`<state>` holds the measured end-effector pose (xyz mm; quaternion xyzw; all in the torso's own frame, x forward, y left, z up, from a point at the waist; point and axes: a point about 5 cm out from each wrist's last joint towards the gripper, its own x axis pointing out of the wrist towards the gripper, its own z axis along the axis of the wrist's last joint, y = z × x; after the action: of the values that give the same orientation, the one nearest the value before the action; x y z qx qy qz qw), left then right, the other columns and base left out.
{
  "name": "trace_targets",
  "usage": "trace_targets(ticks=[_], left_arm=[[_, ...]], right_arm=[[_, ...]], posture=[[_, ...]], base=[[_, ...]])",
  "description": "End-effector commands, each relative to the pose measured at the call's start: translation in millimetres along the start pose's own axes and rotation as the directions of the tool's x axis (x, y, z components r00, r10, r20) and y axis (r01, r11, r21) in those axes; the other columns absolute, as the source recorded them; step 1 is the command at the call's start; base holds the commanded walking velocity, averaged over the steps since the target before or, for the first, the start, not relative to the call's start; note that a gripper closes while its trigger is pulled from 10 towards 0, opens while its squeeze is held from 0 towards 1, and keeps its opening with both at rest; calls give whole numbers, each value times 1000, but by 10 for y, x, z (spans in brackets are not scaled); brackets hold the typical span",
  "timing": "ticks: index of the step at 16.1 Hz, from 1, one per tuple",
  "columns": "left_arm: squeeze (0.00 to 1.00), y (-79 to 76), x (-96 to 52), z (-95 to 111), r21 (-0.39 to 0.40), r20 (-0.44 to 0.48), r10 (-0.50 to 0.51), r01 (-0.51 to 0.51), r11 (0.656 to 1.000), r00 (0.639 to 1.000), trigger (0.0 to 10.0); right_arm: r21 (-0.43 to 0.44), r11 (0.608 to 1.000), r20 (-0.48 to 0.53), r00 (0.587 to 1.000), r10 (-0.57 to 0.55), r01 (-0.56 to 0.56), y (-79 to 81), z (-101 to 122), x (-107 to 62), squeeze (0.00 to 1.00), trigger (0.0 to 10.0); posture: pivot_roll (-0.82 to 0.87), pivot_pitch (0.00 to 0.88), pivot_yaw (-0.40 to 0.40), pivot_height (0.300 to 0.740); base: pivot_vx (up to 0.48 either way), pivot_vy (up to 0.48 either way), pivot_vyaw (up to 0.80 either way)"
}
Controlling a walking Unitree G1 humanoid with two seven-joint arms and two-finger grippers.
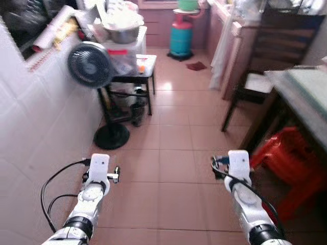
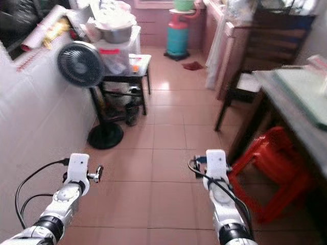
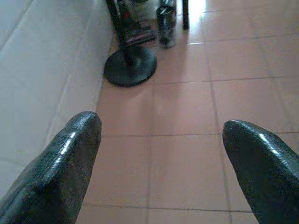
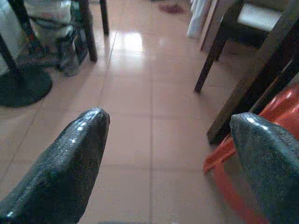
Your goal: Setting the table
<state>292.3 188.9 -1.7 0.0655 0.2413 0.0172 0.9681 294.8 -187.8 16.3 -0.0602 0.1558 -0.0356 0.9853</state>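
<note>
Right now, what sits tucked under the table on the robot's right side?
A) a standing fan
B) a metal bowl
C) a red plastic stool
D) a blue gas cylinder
C. A red plastic stool stands on the floor tiles partly beneath the table edge at the robot's right, just beyond the open, empty right gripper, as the right wrist view also shows.

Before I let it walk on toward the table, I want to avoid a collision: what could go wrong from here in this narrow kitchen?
1. The red plastic stool juts from under the green-topped table close beside the open right pincer; the arm could clip it.
2. The black standing fan has a round base on the tiled floor, ahead of the open left pincer; a foot could catch it.
3. The dark wooden chair narrows the passage ahead.
</note>
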Motion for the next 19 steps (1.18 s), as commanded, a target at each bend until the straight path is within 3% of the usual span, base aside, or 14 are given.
trace_targets(ticks=[1,8,12,18,19], left_arm=[[0,-109,-9,-73,5,-46,-37,38,999,998,10000],[0,-91,-135,-452,73,-200,-40,55,996,979,10000],[0,-25,-177,-550,108,-238,-20,47,993,971,10000],[0,23,-220,-640,118,-278,-36,71,991,960,10000],[0,33,-236,-668,173,-284,-34,86,981,958,10000]], right_arm=[[28,999,-51,998,-43,44,-95,-109,-27,0,10000],[78,992,-277,958,-69,94,-170,-551,-186,0,10000],[80,994,-282,958,-44,69,-129,-571,-195,0,10000],[69,996,-278,960,-32,54,-115,-591,-212,0,10000],[63,998,-273,962,-5,24,-81,-598,-220,0,10000]], posture=[[50,0,11,740],[36,0,10,740],[38,0,9,740],[33,0,14,740],[34,0,15,740]], base=[[0,405,0],[0,402,0],[0,396,0],[0,0,0],[0,0,0]])
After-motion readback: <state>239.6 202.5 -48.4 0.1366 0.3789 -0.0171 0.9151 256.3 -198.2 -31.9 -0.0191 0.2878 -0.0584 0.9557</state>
